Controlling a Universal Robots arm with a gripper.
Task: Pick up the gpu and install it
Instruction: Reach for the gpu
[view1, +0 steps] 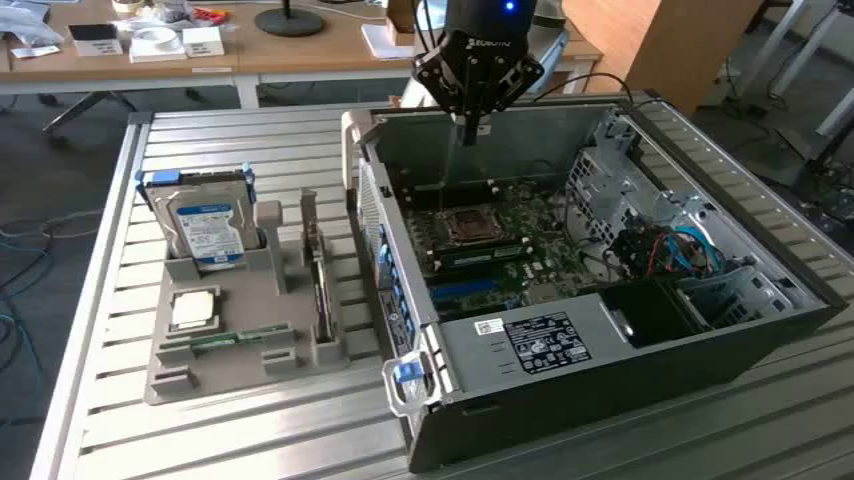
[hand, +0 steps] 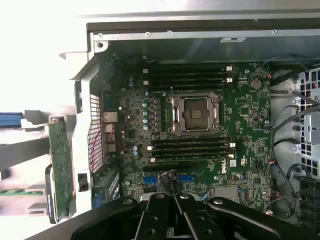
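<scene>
The gpu stands on edge in a slot of the grey holder tray, on the exterior view's left of the open computer case. In the wrist view the gpu shows as a green board outside the case wall. My gripper hangs above the open case, over the motherboard, well away from the gpu. Its fingers are shut with nothing between them. Blue card slots lie on the motherboard just under the gripper.
The tray also holds a blue-labelled hard drive, a processor chip and a RAM stick. Case walls, a drive cage and blue cables crowd the inside. A slatted metal table carries everything.
</scene>
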